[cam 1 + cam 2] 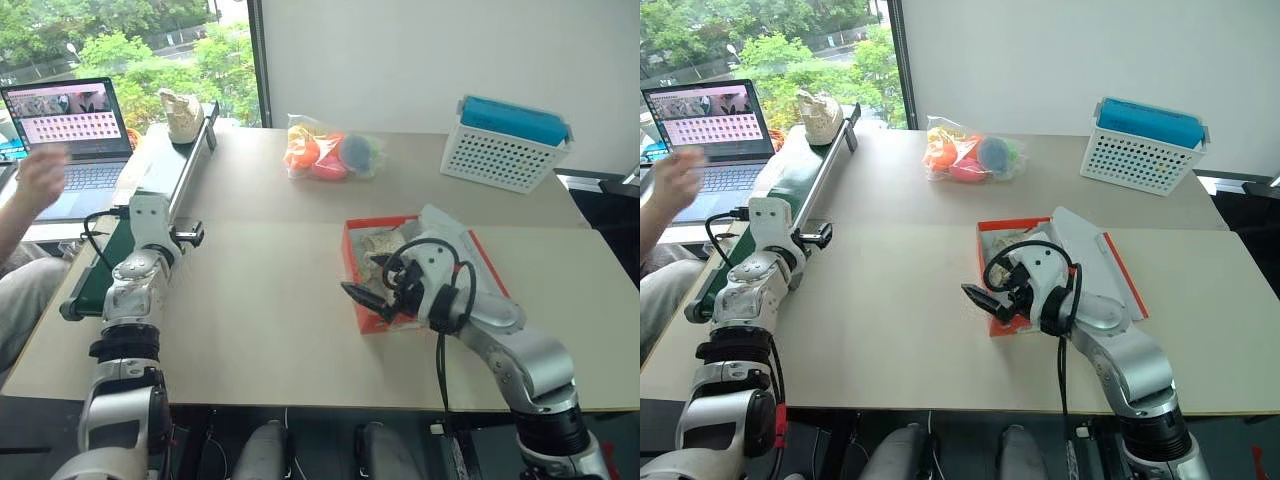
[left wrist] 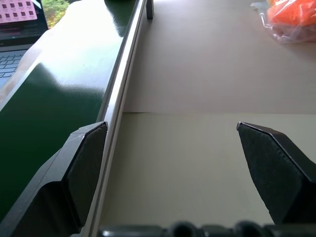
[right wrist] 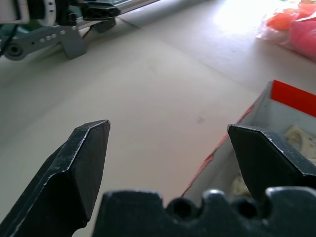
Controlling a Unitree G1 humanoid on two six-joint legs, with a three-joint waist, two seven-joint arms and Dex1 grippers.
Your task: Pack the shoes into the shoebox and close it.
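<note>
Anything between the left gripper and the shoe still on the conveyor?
Nothing visible. The shoe sits at the far end of the conveyor, whose green belt runs bare from the open left gripper up to it. The shoebox lies off by the right gripper.

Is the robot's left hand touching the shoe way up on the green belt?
Apart. The left eye view shows the left gripper near the belt's close end, while the shoe sits at the far end, bare belt between them.
</note>
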